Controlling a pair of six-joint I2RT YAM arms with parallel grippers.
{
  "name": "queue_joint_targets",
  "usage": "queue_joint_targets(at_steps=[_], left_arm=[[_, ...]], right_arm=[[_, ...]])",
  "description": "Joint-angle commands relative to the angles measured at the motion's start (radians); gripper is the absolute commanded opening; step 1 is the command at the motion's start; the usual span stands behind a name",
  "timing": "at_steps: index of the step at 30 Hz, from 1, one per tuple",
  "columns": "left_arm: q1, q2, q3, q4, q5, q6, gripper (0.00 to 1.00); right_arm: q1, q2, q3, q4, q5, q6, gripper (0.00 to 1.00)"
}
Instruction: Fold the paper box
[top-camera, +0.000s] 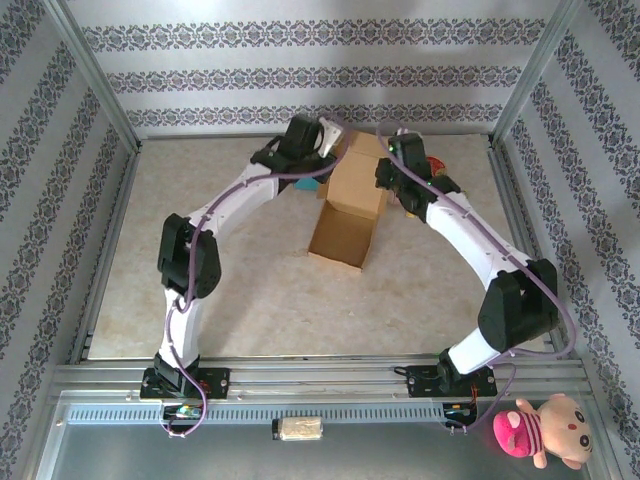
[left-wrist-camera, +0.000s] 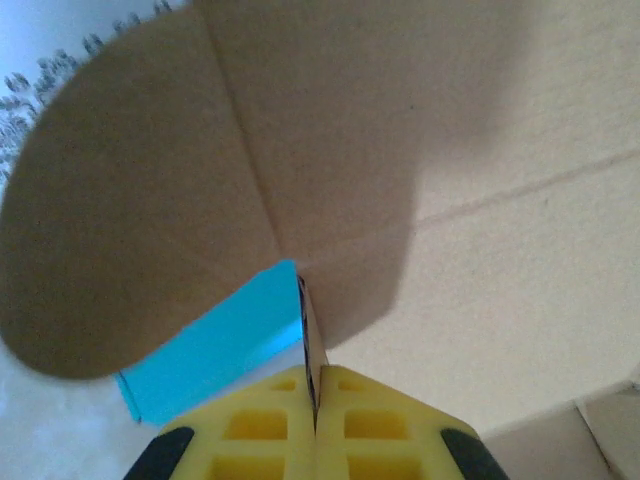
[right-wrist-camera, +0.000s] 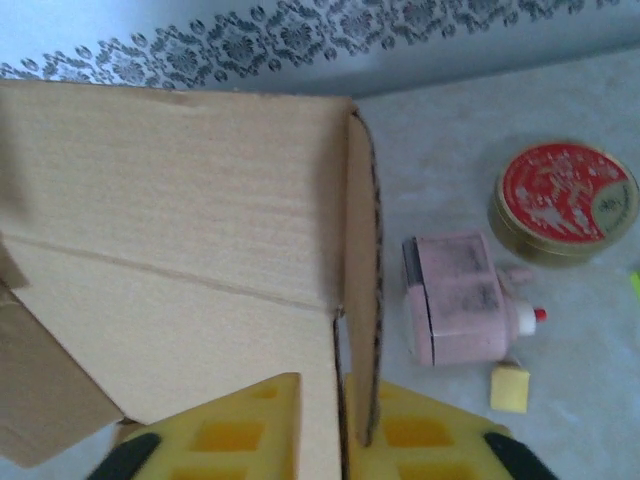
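On the mottled beige desk (top-camera: 200, 260), a brown corrugated cardboard box (top-camera: 350, 205) lies centre, its open mouth near. At its far end, left yellow fingers (left-wrist-camera: 265, 425) pinch a thin flap beside a cyan block (left-wrist-camera: 215, 345). The right fingers (right-wrist-camera: 245, 425), slightly spread, straddle a wall, with a pink bottle (right-wrist-camera: 455, 300) and a red-lidded round tin (right-wrist-camera: 562, 200) to the right.

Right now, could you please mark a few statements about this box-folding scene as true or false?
1. The left gripper is shut on a flap of the paper box. True.
2. The box's open end faces the back wall. False: it faces the near edge.
3. A red-lidded tin stands near the box, apart from it. True.
4. The plush toy sits inside the box. False: it lies outside, at the near right corner.
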Motion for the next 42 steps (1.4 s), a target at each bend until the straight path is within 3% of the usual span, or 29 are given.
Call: queue_joint_targets(at_steps=[1, 4, 6, 7, 9, 13, 17, 20, 22, 27, 31, 33, 37, 40, 42], left_arm=[[-0.007, -0.041, -0.207, 0.515, 0.005, -0.005, 0.00], [-0.002, -0.042, -0.293, 0.639, 0.051, 0.035, 0.00], [0.005, -0.041, -0.331, 0.700, 0.083, 0.048, 0.00], [0.010, -0.044, -0.350, 0.736, 0.094, 0.051, 0.00], [0.012, -0.047, -0.386, 0.803, 0.110, 0.055, 0.00], [0.014, -0.046, -0.420, 0.860, 0.152, 0.070, 0.00], [0.014, -0.045, -0.447, 0.908, 0.172, 0.086, 0.00], [0.014, -0.046, -0.464, 0.924, 0.196, 0.106, 0.00], [0.014, -0.047, -0.476, 0.942, 0.208, 0.112, 0.00], [0.014, -0.058, -0.500, 0.966, 0.225, 0.123, 0.00], [0.015, -0.072, -0.520, 0.969, 0.234, 0.127, 0.01], [0.021, -0.085, -0.522, 0.954, 0.254, 0.111, 0.12], [0.039, -0.155, -0.550, 0.910, 0.281, 0.051, 0.44], [0.063, -0.225, -0.576, 0.828, 0.328, 0.054, 0.53], [0.069, -0.250, -0.554, 0.696, 0.365, 0.134, 0.57]], right_arm=[[0.020, 0.002, -0.102, 0.213, 0.010, -0.080, 0.33], [-0.002, -0.044, -0.109, 0.169, -0.170, -0.242, 0.60], [-0.020, -0.082, -0.073, 0.045, -0.205, -0.364, 0.88], [-0.028, -0.100, -0.063, 0.007, -0.178, -0.409, 0.96], [-0.061, -0.140, -0.045, -0.034, -0.107, -0.468, 0.98], [-0.115, -0.169, 0.009, -0.093, -0.265, -0.665, 0.98], [-0.062, -0.151, 0.039, -0.117, -0.304, -0.945, 0.98], [-0.041, -0.071, 0.128, -0.202, -0.308, -1.063, 0.98], [-0.052, 0.000, 0.202, -0.250, -0.308, -1.092, 0.92], [-0.048, 0.145, 0.352, -0.357, -0.224, -1.164, 0.53], [-0.030, 0.162, 0.362, -0.368, -0.175, -1.243, 0.36], [-0.013, 0.157, 0.342, -0.353, -0.144, -1.304, 0.29], [0.008, 0.151, 0.299, -0.281, -0.042, -1.382, 0.20], [0.012, 0.121, 0.254, -0.209, -0.030, -1.410, 0.20], [0.018, 0.103, 0.235, -0.184, -0.041, -1.426, 0.20]])
